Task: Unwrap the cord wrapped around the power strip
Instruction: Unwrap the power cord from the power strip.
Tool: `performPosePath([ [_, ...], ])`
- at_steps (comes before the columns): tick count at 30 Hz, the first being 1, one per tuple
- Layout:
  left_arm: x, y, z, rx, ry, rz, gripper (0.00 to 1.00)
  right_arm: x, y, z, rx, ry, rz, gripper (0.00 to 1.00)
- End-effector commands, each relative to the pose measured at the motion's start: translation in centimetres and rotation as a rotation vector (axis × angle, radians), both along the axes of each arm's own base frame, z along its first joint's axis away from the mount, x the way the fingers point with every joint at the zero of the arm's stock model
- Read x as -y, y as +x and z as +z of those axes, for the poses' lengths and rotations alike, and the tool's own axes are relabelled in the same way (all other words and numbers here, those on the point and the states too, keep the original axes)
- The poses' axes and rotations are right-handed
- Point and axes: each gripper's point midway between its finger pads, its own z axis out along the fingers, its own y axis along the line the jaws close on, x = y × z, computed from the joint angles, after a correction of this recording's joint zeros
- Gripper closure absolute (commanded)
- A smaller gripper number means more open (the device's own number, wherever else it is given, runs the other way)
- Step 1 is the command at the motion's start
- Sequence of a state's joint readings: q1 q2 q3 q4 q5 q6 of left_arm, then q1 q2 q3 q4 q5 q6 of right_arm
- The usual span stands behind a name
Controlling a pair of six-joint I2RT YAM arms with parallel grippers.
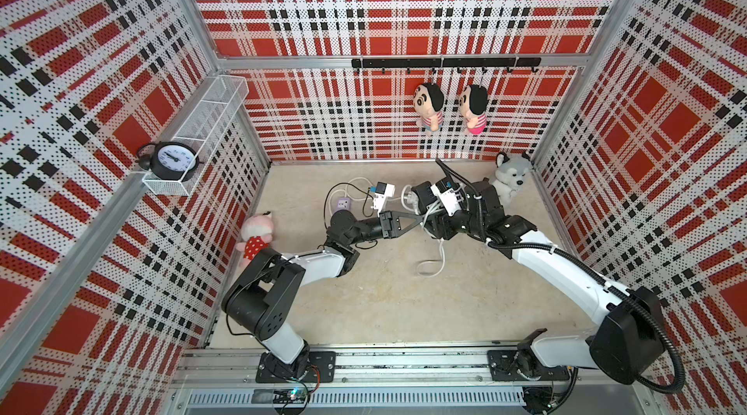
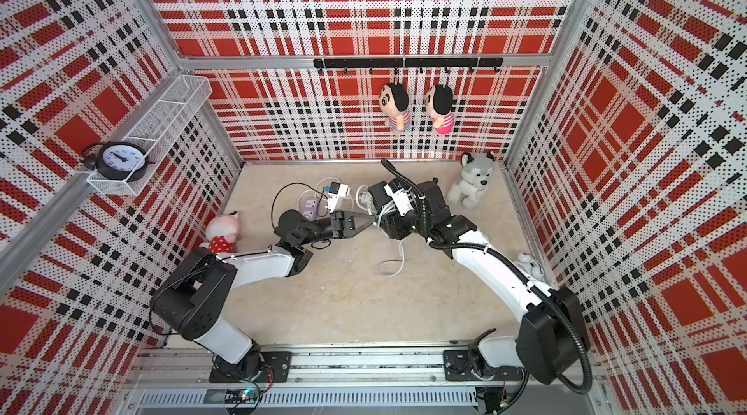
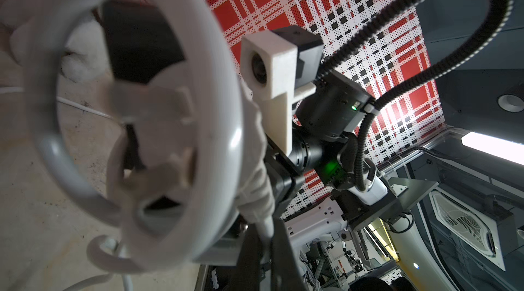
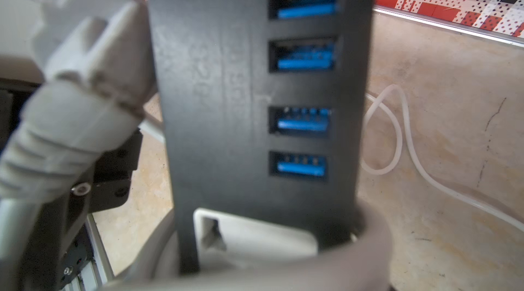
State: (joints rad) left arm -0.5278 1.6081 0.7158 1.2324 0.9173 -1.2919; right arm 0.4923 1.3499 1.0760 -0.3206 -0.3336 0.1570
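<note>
1 black power strip (image 4: 226,91), 4 blue USB ports (image 4: 303,59), is near the husky plush (image 1: 510,178), w/ R gripper (image 1: 429,210) clamped round it. L gripper (image 1: 420,219), on the strip's side away from the husky, is pinched tight on the 1 white cord (image 1: 442,257).

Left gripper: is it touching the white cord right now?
Touching. The left wrist view shows the white cord pinched inside the shut left gripper, with no gap between them.

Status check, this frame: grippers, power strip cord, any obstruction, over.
Right gripper shut on power strip, held off table. Left gripper shut on cord beside it. Coils around strip, slack loop on table. No obstruction seen.
</note>
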Motion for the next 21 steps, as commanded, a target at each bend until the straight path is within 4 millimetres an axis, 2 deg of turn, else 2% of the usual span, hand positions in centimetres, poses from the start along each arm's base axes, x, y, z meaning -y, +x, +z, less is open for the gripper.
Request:
performPosePath([
  [1,-1.7,-4.1,3.0,0.191,-0.026,-0.104,1.0,3.7,3.2,2.0,0.048,0.039,-0.196,0.94],
  [6,-2.9,-3.0,3.3,0.228,-0.001,-0.023,1.0,4.3,3.0,3.0,0.058,0.054,-0.22,0.94],
  [10,-3.7,-2.0,2.9,0.266,0.049,0.053,1.0,5.1,3.1,3.2,0.054,0.069,-0.262,0.94],
  [16,-4.0,-0.5,-1.6,0.33,0.32,0.142,1.0,6.4,3.5,5.0,0.081,0.154,-0.316,0.94],
  [21,-4.6,-0.6,-2.4,0.322,0.35,0.149,1.0,5.5,3.2,7.0,0.122,0.234,-0.269,0.94],
])
